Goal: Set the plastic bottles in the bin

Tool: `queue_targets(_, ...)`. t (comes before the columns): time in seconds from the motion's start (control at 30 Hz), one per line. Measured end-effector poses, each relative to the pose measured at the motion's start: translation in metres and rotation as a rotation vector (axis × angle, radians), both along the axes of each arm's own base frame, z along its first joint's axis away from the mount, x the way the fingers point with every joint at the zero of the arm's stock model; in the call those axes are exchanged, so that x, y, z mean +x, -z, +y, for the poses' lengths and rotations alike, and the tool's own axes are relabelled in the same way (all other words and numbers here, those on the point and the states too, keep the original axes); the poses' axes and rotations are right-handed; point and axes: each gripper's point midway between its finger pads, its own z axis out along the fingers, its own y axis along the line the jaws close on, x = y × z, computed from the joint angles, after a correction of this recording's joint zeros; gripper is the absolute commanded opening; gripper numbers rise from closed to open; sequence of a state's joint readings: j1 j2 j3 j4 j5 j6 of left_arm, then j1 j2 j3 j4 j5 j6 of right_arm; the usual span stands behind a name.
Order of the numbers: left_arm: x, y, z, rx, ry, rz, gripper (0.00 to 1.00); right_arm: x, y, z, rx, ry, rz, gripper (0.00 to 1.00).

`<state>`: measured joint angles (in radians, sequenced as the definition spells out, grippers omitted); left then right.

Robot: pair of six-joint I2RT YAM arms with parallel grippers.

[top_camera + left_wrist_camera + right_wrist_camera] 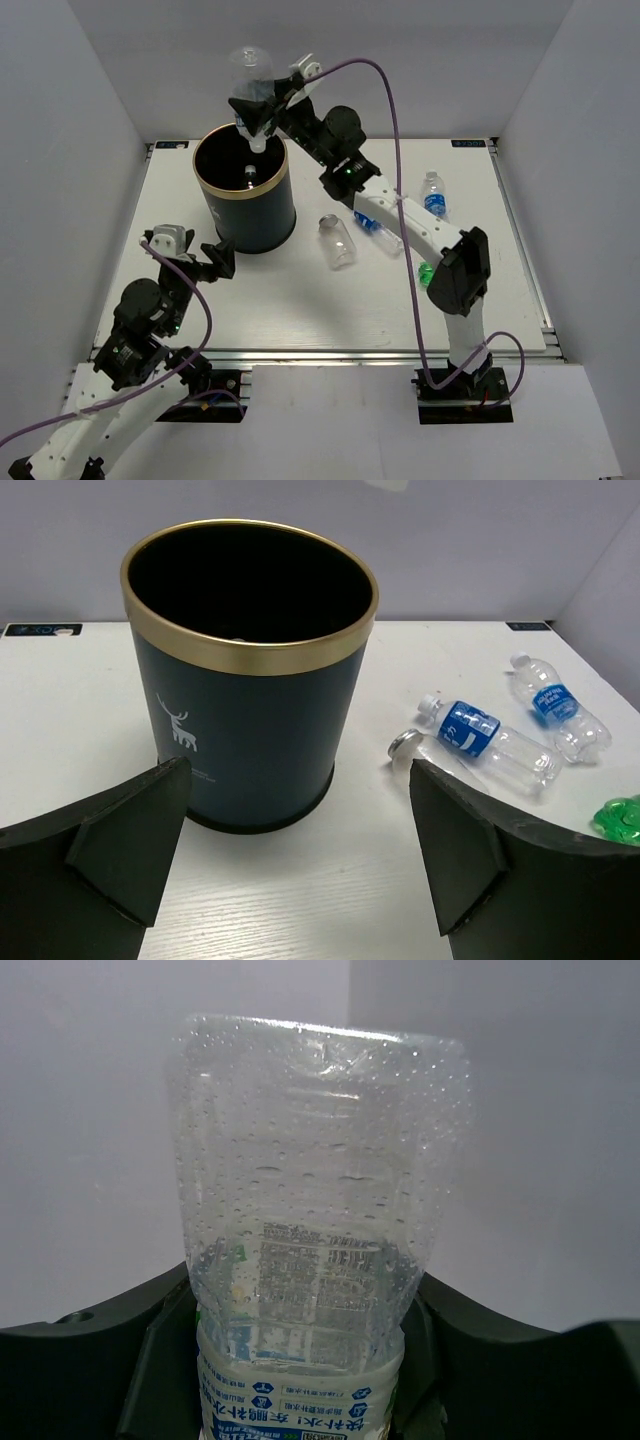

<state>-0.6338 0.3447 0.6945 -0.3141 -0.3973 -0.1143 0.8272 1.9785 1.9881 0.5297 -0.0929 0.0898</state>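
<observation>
Top external: loose bottles (340, 242) beside bin (258, 215)

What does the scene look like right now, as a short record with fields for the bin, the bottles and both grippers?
bin: upright on the table, left of centre
right gripper: closed on the held bottle, raised above the bin
held bottle: clear, labelled, cap down
left gripper: open, empty, raised by the bin's near side
on table, right of bin: plain clear bottle, near blue-label bottle, far blue-label bottle, green bottle
</observation>
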Motion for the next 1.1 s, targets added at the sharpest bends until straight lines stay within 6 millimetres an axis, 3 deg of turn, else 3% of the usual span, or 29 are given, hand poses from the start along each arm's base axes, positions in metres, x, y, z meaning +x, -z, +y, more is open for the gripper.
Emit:
queue_targets(0.03,0.000,0.000,0.001,-0.001,-0.004,-0.001,1.00,0.001,-0.003,0.004,0.022,-0.015,-0.011,0.04)
queue_targets(0.13,0.000,0.000,0.002,0.002,-0.010,0.001,1.00,0.012,0.000,0.018,0.073,-0.055,-0.024,0.23)
queue_targets(0.17,0.000,0.001,0.002,0.003,-0.012,0.003,1.00,0.019,0.007,0.024,0.077,-0.066,-0.017,0.30)
queue_targets(0.23,0.001,0.002,0.003,0.005,-0.014,0.006,1.00,0.033,0.026,0.037,0.078,-0.082,-0.005,0.32)
queue_targets(0.33,0.002,0.004,0.002,0.011,-0.014,0.012,1.00,0.054,0.071,0.052,0.039,-0.086,0.050,0.46)
queue_targets(0.37,0.003,0.005,0.001,0.014,-0.013,0.017,1.00,0.061,0.087,0.055,0.021,-0.086,0.070,0.54)
queue_targets(0.43,0.005,0.008,-0.001,0.023,-0.009,0.028,1.00,0.070,0.111,0.059,-0.004,-0.086,0.108,0.90)
queue_targets(0.53,0.009,0.016,-0.006,0.047,0.003,0.058,1.00,0.077,0.123,0.057,-0.025,-0.082,0.125,0.90)
queue_targets(0.7,0.017,0.034,-0.024,0.106,0.065,0.120,1.00,0.074,0.118,0.039,-0.039,-0.078,0.126,0.90)
queue_targets(0.8,0.021,0.046,-0.043,0.137,0.146,0.161,0.99,0.059,0.115,0.016,-0.070,-0.057,0.121,0.90)
queue_targets(0.9,0.028,0.058,-0.068,0.163,0.235,0.221,0.93,0.040,0.094,-0.022,-0.093,0.037,0.124,0.90)
queue_targets(1.03,0.048,0.061,-0.110,0.154,0.327,0.326,0.86,0.015,0.031,-0.112,-0.038,0.316,0.177,0.89)
queue_targets(1.07,0.056,0.065,-0.123,0.146,0.343,0.365,0.86,0.004,0.020,-0.143,-0.015,0.393,0.197,0.74)
queue_targets(1.1,0.063,0.066,-0.137,0.132,0.361,0.394,0.84,-0.010,0.011,-0.176,0.012,0.465,0.216,0.67)
